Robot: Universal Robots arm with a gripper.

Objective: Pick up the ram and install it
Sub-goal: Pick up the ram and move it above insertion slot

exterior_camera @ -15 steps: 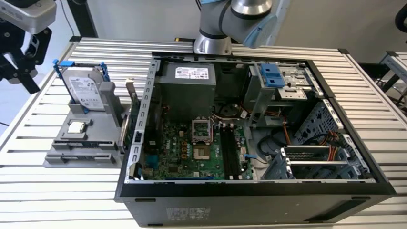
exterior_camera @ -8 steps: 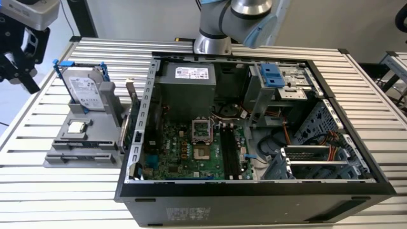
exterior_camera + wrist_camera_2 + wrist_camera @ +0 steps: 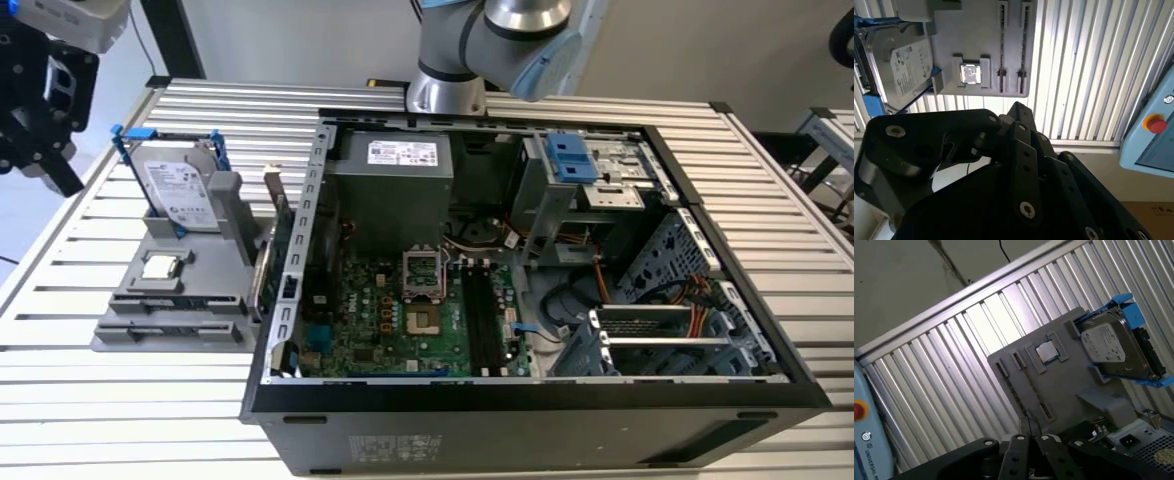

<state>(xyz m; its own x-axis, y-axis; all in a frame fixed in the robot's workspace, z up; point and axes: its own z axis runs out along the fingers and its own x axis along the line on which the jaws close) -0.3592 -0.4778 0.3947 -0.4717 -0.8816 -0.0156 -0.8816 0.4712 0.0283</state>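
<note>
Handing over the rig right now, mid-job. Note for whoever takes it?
Gripper: hangs at the exterior view's left of the grey holder, apart from it.
Ram: what looks like it stands on edge in the holder's two long slots.
Hard drive and processor chip sit in the holder.
Done: nothing visible. Left: pick-up and install; the board's memory slots look bare.

Grey fixture w/ CPU chip, HDD in blue brackets, slatted table

Ribbed aluminium table under bright light, pale grey wall behind
</note>
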